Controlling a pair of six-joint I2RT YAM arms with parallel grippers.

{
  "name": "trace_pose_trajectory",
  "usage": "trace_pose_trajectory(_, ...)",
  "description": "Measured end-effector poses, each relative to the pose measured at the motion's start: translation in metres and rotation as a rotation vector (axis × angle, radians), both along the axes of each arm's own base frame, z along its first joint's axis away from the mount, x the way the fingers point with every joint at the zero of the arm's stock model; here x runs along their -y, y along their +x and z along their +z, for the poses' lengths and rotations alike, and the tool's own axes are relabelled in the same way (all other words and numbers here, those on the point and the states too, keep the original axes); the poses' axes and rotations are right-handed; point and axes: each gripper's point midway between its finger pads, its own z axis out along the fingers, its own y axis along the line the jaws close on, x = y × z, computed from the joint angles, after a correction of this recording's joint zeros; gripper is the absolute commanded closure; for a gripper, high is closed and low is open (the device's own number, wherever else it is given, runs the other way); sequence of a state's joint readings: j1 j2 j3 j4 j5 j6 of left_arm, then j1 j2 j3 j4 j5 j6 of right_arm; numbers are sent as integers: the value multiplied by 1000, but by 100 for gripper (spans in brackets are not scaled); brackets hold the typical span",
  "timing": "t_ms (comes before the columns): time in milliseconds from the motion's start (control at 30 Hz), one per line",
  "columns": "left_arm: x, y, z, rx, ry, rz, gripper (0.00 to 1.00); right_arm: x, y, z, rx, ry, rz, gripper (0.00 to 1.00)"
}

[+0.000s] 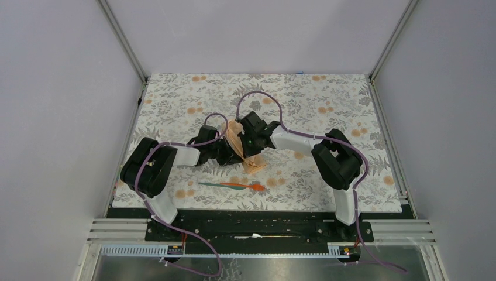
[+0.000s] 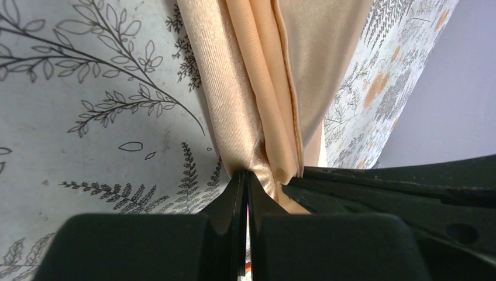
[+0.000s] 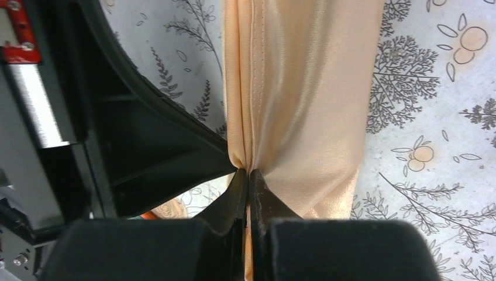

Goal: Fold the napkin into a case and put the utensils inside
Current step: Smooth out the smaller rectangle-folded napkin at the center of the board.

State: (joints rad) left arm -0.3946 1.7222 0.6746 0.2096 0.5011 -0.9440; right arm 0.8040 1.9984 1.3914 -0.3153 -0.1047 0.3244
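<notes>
The peach-orange napkin lies in folds on the middle of the tablecloth, pinched by my two grippers; its lower end rests on the cloth. My left gripper is shut on the napkin's edge. My right gripper is shut on the napkin too, right beside the left one. The left gripper's tips show in its wrist view, the right gripper's tips in its own. The teal-green utensil and the orange-red utensil lie side by side, partly overlapping, on the table in front of the napkin.
The grey floral-print tablecloth covers the table. Grey walls and metal frame rails stand at the back and sides. The black base rail runs along the near edge.
</notes>
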Motion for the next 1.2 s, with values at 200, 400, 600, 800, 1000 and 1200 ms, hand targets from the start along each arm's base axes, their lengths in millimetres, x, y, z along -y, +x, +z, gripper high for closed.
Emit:
trace_pose_trajectory(200,1,0,0,4,-2,2,99,-6,-3,4,-17,35,-2,100)
trace_pose_trajectory(400,1,0,0,6,1,3,99,-8,-3,1,-25,45,-6,100)
trace_pose_trajectory(600,0,0,0,10,19,7,96,-8,-1,-13,-37,50,-35,100)
trace_pose_trajectory(800,-8,-2,3,14,40,11,80,-10,3,-16,-40,77,-64,98)
trace_pose_trajectory(1000,-54,20,36,53,33,118,80,-13,5,-16,-33,95,-65,93)
trace_pose_trajectory(1200,-58,88,84,159,-6,154,98,-14,6,-16,-26,103,-65,91)
